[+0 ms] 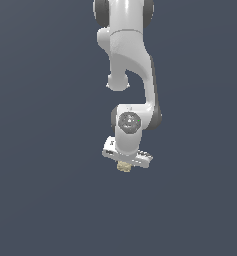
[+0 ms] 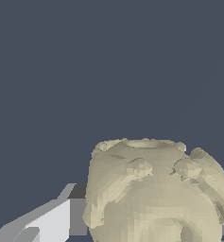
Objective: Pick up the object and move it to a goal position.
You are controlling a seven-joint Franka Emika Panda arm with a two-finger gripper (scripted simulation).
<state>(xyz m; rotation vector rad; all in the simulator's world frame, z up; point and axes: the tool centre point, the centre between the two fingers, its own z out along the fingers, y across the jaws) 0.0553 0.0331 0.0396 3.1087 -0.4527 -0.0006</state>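
The object (image 1: pixel 123 166) is a small pale beige lumpy block. In the exterior view it sits just under the white hand of my arm, mostly covered by it. In the wrist view the object (image 2: pixel 153 191) fills the near part of the picture, with one grey-white finger (image 2: pixel 52 222) against its side. My gripper (image 1: pixel 124 165) is shut on the object. The other finger is hidden behind the block. The ring-like rim shows clearly.
A flat dark blue-grey ground (image 1: pixel 40 175) lies all around. The white arm (image 1: pixel 130 60) reaches down from the top of the exterior view. No goal marker is in view.
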